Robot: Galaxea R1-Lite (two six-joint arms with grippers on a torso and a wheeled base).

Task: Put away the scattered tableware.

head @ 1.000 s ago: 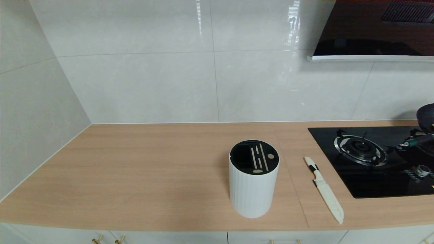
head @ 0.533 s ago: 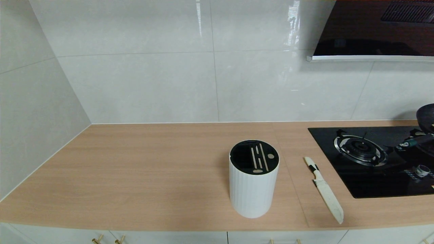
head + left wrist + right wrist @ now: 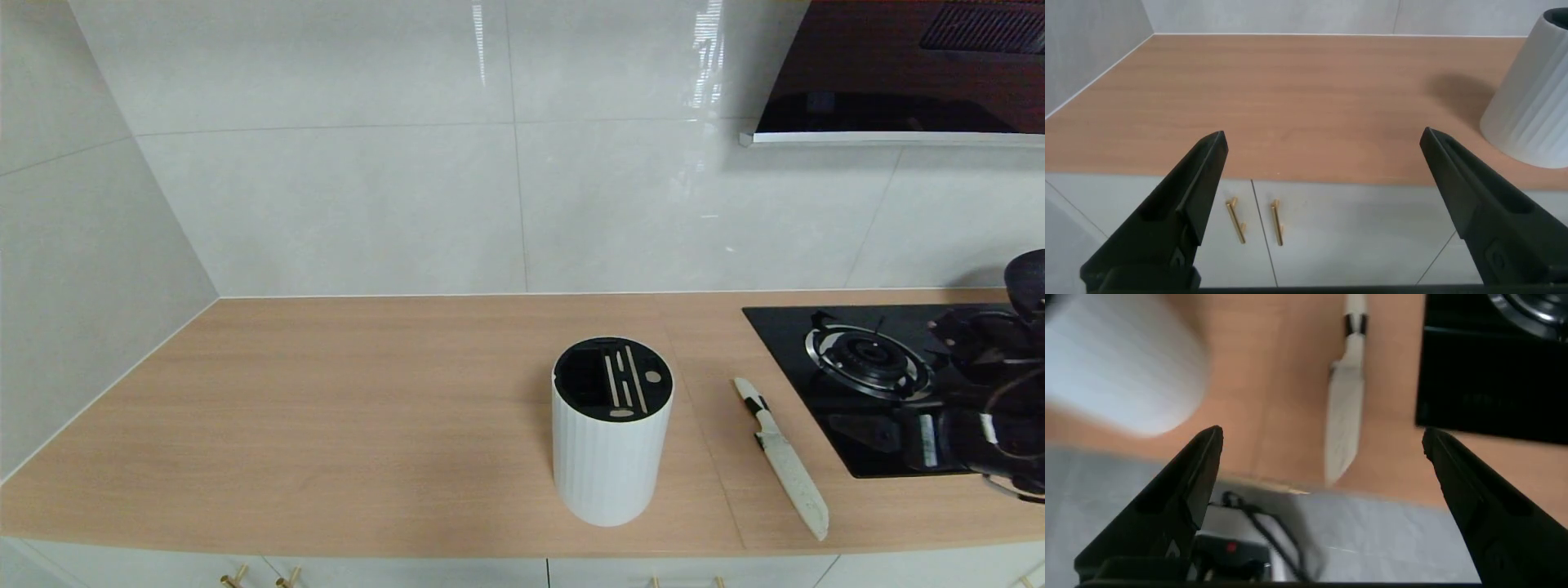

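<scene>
A: Item: knife (image 3: 780, 457). Location?
B: Counter (image 3: 367, 392), near the front edge, between slotted holder (image 3: 612, 433) and hob (image 3: 857, 408).
A: Description, handling?
B: Speckled white blade, white handle, black collar. Likely light, stiff and sharp, so grasp the handle. Right gripper (image 3: 1321, 441) spread wide above it; left gripper (image 3: 1323, 143) also wide.

The knife (image 3: 780, 457) lies in the gap between holder (image 3: 608, 465) and stove (image 3: 784, 335).
</scene>
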